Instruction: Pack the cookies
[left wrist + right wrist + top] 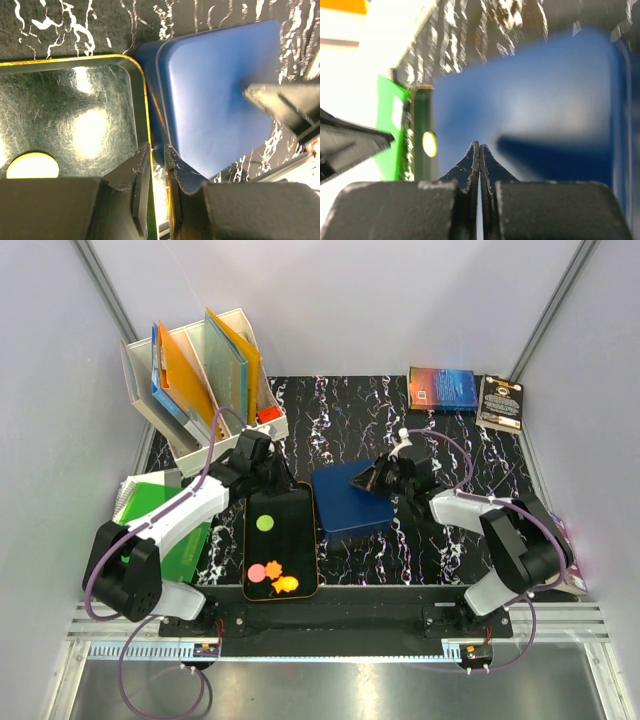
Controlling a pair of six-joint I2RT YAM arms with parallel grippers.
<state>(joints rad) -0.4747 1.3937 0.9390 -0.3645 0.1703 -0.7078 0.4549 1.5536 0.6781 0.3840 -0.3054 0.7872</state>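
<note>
An open black tin (285,545) with a yellow rim holds the cookies: a green one (264,523), a pink one (257,572) and two orange ones (280,578). My left gripper (290,485) sits at the tin's far right corner. In the left wrist view it (156,148) is slightly open above the rim of the tin (75,100), with the green cookie (31,166) at the lower left. A blue lid (350,505) lies just right of the tin. My right gripper (368,480) is shut and empty, its tips (479,145) over the lid (530,100).
At the back left stands a white file holder (200,380) full of folders. A green notebook (160,510) lies left of the tin. Two books (440,388) (500,400) lie at the back right. Grey walls close in both sides.
</note>
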